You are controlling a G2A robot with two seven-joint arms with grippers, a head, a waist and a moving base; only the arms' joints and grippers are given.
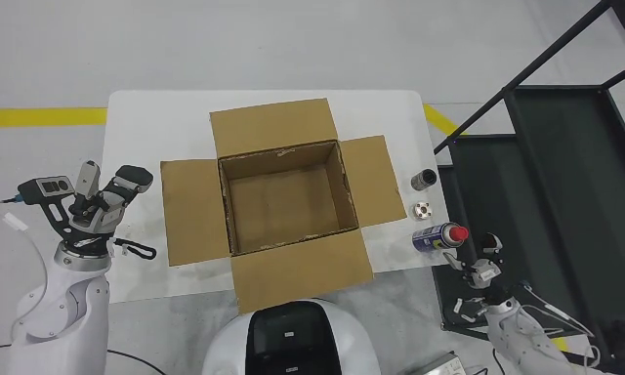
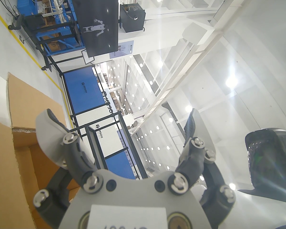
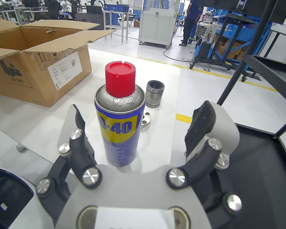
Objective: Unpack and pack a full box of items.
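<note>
An open cardboard box (image 1: pixel 283 194) sits mid-table with all its flaps spread, and its inside looks bare. The box (image 3: pixel 38 67) also appears in the right wrist view. To its right stand a blue and yellow spray can (image 1: pixel 437 238) with a red cap, a small metal flange (image 1: pixel 422 210) and a metal sleeve (image 1: pixel 423 179). My right gripper (image 1: pixel 485 258) is open at the table's right edge. The spray can (image 3: pixel 119 125) stands upright just ahead between its fingers (image 3: pixel 202 122), untouched. My left gripper (image 1: pixel 132 180) is open beside the box's left flap, tilted upward and holding nothing (image 2: pixel 120 117).
A black metal rack (image 1: pixel 547 180) stands close to the table's right side, right next to my right arm. The white table (image 1: pixel 146 131) has bare surface behind and left of the box. Behind the can stand the flange (image 3: pixel 146 119) and the sleeve (image 3: pixel 154 94).
</note>
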